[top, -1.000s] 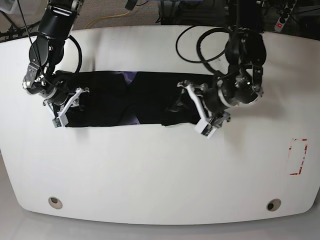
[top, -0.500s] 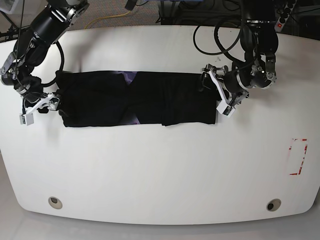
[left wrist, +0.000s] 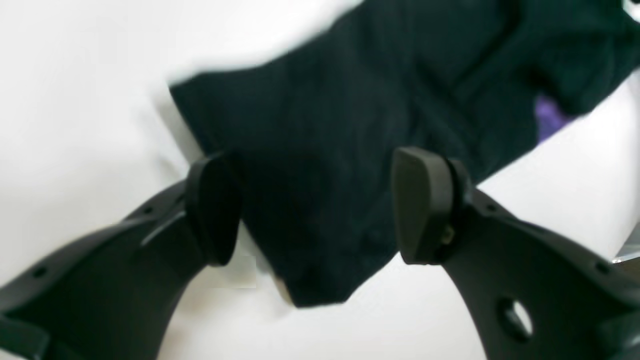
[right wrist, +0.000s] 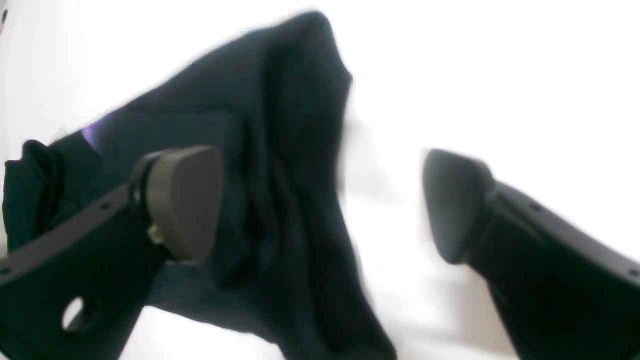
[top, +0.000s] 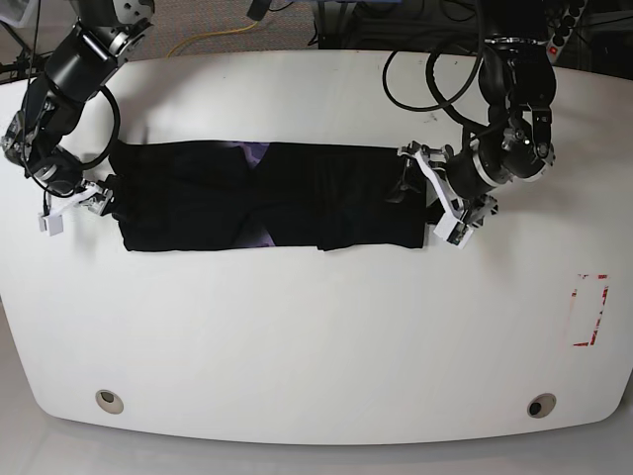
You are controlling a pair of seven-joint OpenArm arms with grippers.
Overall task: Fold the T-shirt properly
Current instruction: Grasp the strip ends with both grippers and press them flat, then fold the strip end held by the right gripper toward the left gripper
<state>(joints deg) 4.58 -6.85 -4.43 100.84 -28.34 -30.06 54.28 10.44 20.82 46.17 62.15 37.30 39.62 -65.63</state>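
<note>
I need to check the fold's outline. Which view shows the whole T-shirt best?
The base view: the T-shirt lies there as one long band, most of its outline visible. Each wrist view shows only one blurred end between open fingers.

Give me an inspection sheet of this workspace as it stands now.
Surface: white table, red tape rectangle at one edge.
Job's things: black T-shirt lying flat as a long folded band, purple patch showing.
Clutter: nothing seen.
Grippers: left gripper open at one end of the band; right gripper open at the other; neither holds cloth.
Cables: black loops by the left arm.
Surroundings: power strip behind the table.
</note>
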